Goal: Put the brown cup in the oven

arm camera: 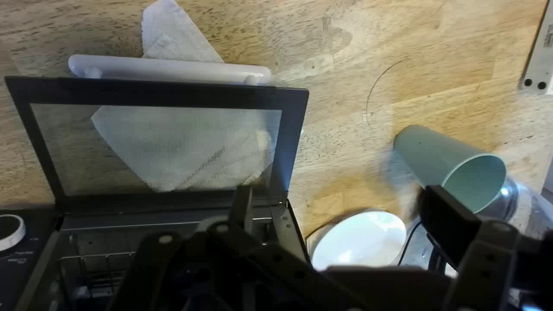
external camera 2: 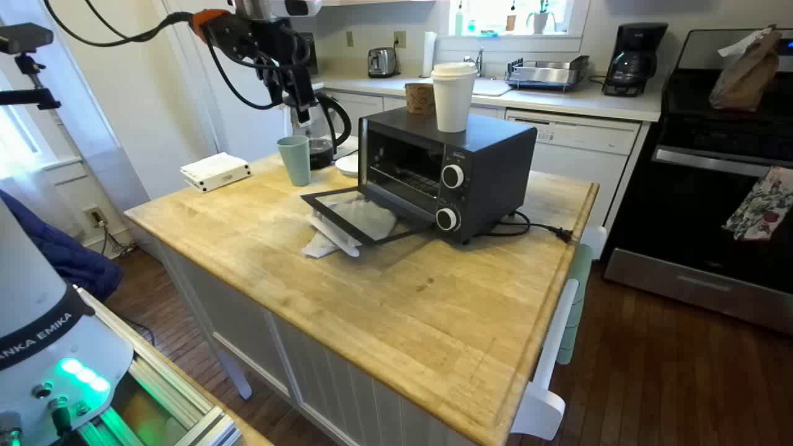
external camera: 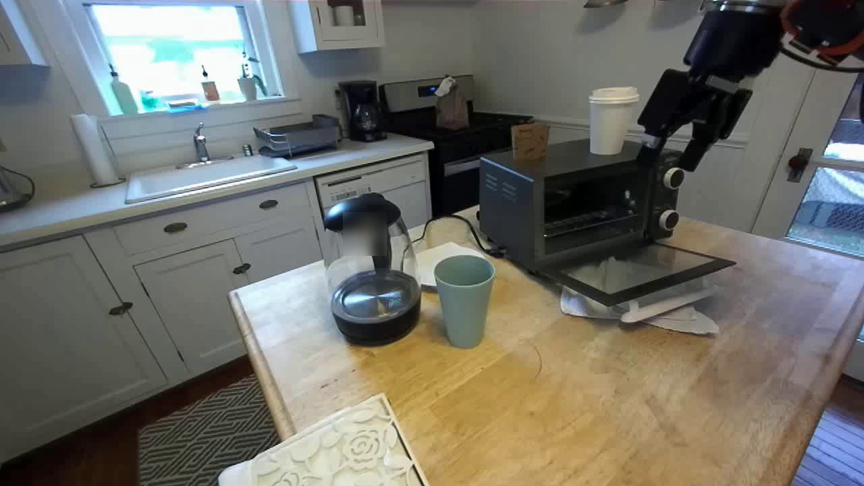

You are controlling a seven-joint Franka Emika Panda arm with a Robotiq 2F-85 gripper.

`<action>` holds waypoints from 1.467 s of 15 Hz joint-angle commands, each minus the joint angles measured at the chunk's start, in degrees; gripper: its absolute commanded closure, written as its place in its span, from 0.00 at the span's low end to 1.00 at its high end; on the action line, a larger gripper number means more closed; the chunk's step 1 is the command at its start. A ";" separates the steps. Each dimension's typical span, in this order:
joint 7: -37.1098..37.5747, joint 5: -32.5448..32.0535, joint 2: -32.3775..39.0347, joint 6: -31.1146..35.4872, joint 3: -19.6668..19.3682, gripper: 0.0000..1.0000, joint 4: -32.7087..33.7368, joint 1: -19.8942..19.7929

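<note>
The brown cup (external camera: 530, 140), short and patterned like cardboard, stands on top of the small black toaster oven (external camera: 511, 206). In an exterior view the brown cup (external camera 2: 420, 98) stands behind and beside a white paper cup. It is out of view in the wrist view. The oven (external camera 2: 495, 176) has its glass door (arm camera: 181, 149) dropped open, and its wire rack shows inside. My gripper (external camera: 668, 152) is open and empty. It also shows in an exterior view (external camera 2: 303, 114), above the table and apart from the brown cup. In the wrist view its fingers (arm camera: 339, 196) are wide apart.
A white lidded paper cup (external camera: 612, 121) stands on the oven top. A green cup (external camera: 464, 300), a glass kettle (external camera: 374, 304) and a white dish (arm camera: 360, 239) are on the table beside the oven. Paper (arm camera: 177, 43) lies under the door. A white carved box (external camera 2: 215, 171) sits further off.
</note>
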 commanded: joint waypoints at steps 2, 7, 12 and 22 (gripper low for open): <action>-0.33 0.44 0.05 -0.22 0.96 0.00 0.11 -1.01; 0.04 0.45 0.17 0.15 1.04 0.00 0.05 -1.07; 0.79 1.62 1.08 8.65 2.06 0.00 2.55 -0.37; 30.50 -15.52 20.94 4.54 7.02 0.00 29.88 -7.97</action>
